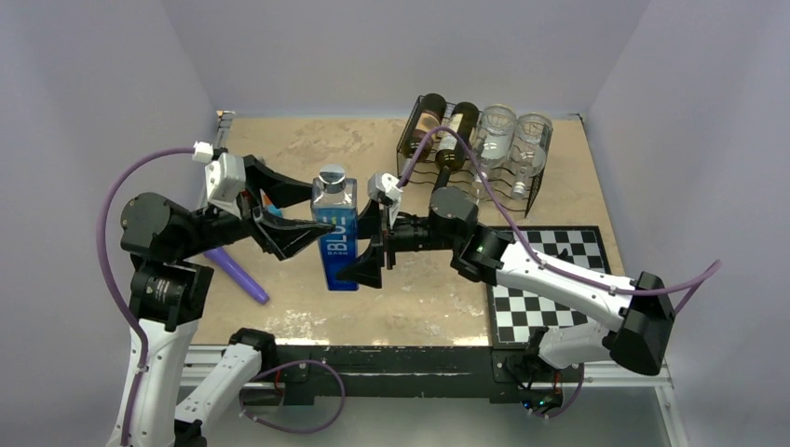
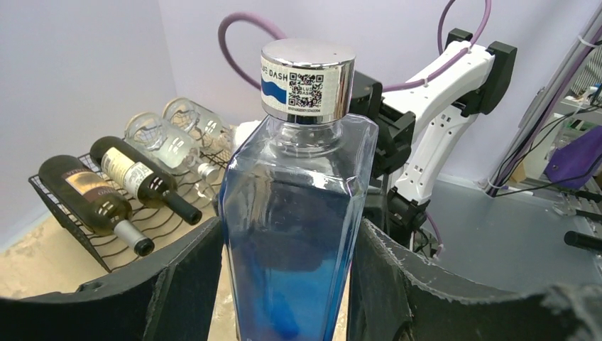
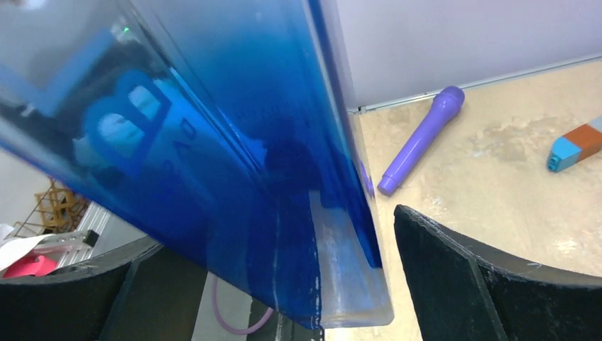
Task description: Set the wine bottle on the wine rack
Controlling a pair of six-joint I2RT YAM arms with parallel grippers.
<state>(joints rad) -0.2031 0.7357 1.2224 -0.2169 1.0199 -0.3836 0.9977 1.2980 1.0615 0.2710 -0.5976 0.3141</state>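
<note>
wine bottle (image 1: 336, 233): square blue glass, shiny metal cap, being held upright in front of the wavy wire wine rack (image 1: 407, 149)
left gripper (image 1: 315, 216): squeezing its flat sides
right gripper (image 1: 365, 247): jaws hanging wide, straddling its base

Blue square-sided wine bottle (image 1: 337, 233), silver cap, standing upright, black wire wine rack (image 2: 163, 238) well behind it

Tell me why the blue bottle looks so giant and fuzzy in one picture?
Right wrist view: the blue bottle sits right at the lens, so it fills the frame, blurred. Left wrist view: its silver cap glints with glare. Top view: small, clear.
</note>
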